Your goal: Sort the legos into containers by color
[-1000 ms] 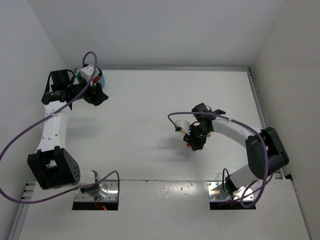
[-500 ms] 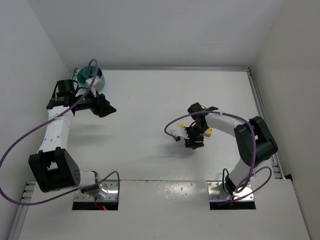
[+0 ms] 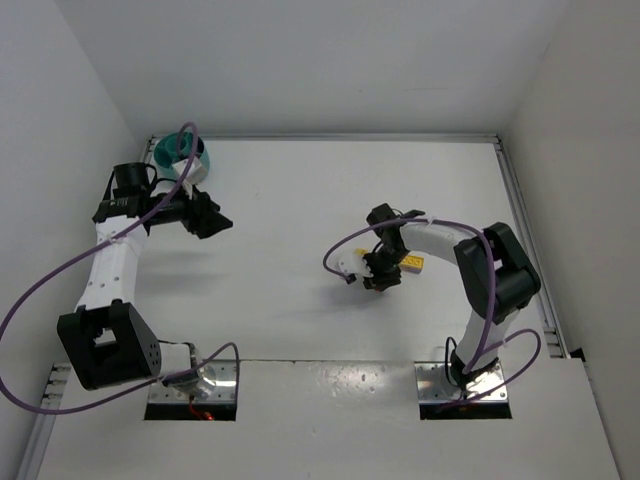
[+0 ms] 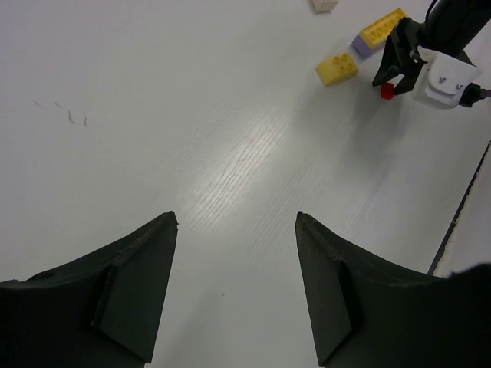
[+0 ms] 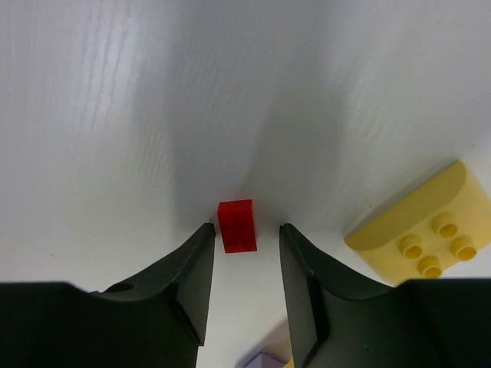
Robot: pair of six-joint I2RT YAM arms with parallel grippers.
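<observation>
Now my right gripper (image 3: pixel 377 281) has dropped to the desk (image 3: pixel 280 200) right of centre, its fingers parted either side of the red brick (image 5: pixel 237 225) but not pinching it, so I judge the pick is about to start. My left gripper (image 4: pixel 236 222), wide and empty, has backed away from the teal bowl (image 3: pixel 163 152) in the far left corner. The brick is tiny and glossy, lying flat near the yellow bricks (image 5: pixel 418 230).

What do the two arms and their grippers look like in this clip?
The left arm and right arm have white links, black joint housings and a looping purple cable each. The left gripper and right gripper have matte black wedge-shaped fingers.
</observation>
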